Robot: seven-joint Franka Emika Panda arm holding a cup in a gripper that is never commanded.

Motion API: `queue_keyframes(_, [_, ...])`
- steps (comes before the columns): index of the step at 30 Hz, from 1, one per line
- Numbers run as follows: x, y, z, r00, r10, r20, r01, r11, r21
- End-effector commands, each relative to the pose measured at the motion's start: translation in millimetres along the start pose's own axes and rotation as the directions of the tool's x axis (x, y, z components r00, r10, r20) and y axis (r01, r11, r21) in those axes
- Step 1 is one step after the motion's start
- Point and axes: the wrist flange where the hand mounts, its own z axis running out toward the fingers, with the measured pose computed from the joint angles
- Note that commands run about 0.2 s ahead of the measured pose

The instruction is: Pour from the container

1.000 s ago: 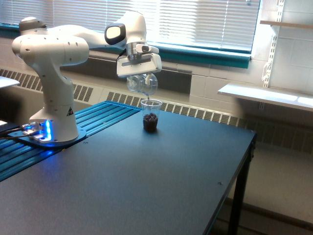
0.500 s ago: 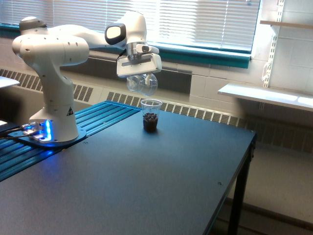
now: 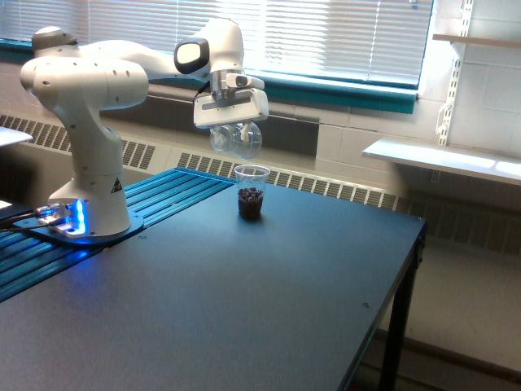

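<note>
My gripper (image 3: 234,129) is shut on the container (image 3: 237,140), a small clear rounded plastic vessel held in the air and tipped on its side. It looks see-through with no brown bits visible inside. It hangs a little above and slightly to the exterior view's left of a taller clear tapered cup (image 3: 251,192), which stands upright on the dark table (image 3: 244,309) with dark brown granules in its lower part. There is a clear gap between the container and the cup's rim.
The white arm's base (image 3: 85,213) stands at the exterior view's left on a blue ribbed mat (image 3: 175,189). The table's right edge (image 3: 383,318) drops to the floor. A window sill, radiator grille and white wall shelf (image 3: 444,159) lie behind.
The container has stayed still above the cup's rim. A thin trickle seen below it a second ago is gone.
</note>
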Motion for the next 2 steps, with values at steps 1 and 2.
queue_keyframes(1, [-1.3,4.1,-6.2,1.000,0.013,-0.020,-0.013,1.000,-0.017])
queue_keyframes(2, [-1.4,4.1,-6.2,1.000,0.013,-0.020,-0.013,1.000,-0.017])
